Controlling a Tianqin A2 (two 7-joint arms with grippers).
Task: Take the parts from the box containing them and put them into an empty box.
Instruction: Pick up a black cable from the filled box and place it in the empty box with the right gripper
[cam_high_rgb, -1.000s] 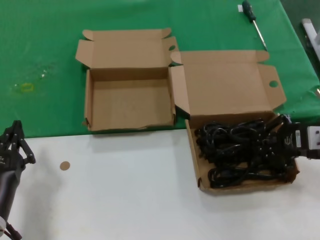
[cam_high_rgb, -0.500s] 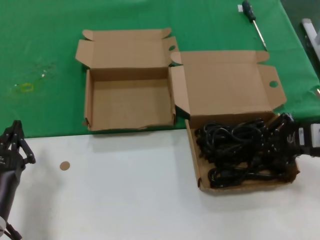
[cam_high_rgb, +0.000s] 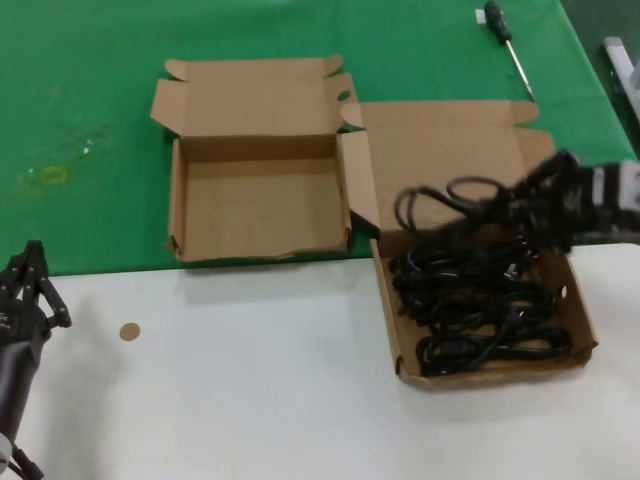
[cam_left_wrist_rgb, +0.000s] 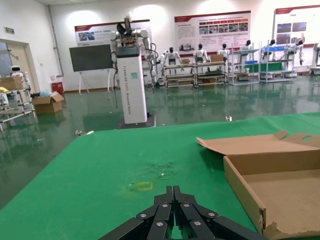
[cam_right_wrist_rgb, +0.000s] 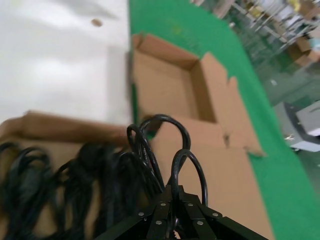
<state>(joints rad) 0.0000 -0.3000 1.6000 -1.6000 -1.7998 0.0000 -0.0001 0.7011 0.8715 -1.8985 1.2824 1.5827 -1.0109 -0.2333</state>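
Observation:
My right gripper (cam_high_rgb: 540, 198) is shut on a black power cord bundle (cam_high_rgb: 452, 207) and holds it up over the lid of the box containing them (cam_high_rgb: 582, 312). In the right wrist view the cord loops (cam_right_wrist_rgb: 161, 145) rise from between the shut fingers of the right gripper (cam_right_wrist_rgb: 175, 194). Several more cords (cam_high_rgb: 480, 310) lie tangled in that box, also seen as dark coils (cam_right_wrist_rgb: 30, 185) below. The empty box (cam_high_rgb: 260, 205) stands open to the left of it on the green cloth (cam_right_wrist_rgb: 170, 90). My left gripper (cam_high_rgb: 35, 285) (cam_left_wrist_rgb: 173, 190) is shut and parked at the near left.
A black-handled screwdriver (cam_high_rgb: 508, 42) lies at the far right on the green cloth. A small brown disc (cam_high_rgb: 129, 331) sits on the white surface near the left arm. The empty box's side wall (cam_left_wrist_rgb: 243, 186) is close to the left gripper's right.
The right gripper has risen out of the full box and moved back over its lid, pulling one cord bundle up with it. The left arm has not moved.

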